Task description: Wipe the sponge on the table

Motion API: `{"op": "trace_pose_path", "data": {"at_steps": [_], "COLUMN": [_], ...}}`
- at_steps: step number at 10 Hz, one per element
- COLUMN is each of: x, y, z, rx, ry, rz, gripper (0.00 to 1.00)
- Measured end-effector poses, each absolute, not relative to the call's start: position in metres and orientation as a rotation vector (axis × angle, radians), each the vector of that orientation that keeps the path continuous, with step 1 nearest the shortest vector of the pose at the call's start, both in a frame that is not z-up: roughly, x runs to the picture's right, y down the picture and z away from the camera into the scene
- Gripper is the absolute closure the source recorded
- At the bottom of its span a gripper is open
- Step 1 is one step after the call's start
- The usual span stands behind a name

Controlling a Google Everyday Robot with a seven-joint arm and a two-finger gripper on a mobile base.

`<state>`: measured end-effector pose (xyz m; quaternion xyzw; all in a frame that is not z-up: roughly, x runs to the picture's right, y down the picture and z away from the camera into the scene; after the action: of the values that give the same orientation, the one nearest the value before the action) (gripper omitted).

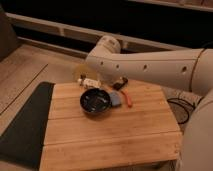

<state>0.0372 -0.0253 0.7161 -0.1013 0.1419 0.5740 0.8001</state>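
The sponge (116, 98) is a small blue pad lying flat on the table (110, 137), touching the right side of a dark bowl (96, 101). A thin orange object (128, 99) lies just right of the sponge. My white arm (150, 65) stretches from the right across the table's far edge, with its elbow joint (107, 47) above that edge. My gripper does not show; it is hidden by the arm or out of view. Only the bowl touches the sponge.
A small white item (90, 81) and a dark item (121, 82) sit at the table's far edge, with a yellowish round thing (79, 74) behind them. A dark mat (22, 125) lies left of the table. A cable (181, 107) runs on the floor at right.
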Motion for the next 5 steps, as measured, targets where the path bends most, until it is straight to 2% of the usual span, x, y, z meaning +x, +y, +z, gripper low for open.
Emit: {"op": "trace_pose_path", "data": {"at_steps": [5], "x": [0.044], "y": [-0.035], "z": [0.746], "rx": [-0.325], "ry": [0.11], "rz": [1.056], "gripper": [0.35]}}
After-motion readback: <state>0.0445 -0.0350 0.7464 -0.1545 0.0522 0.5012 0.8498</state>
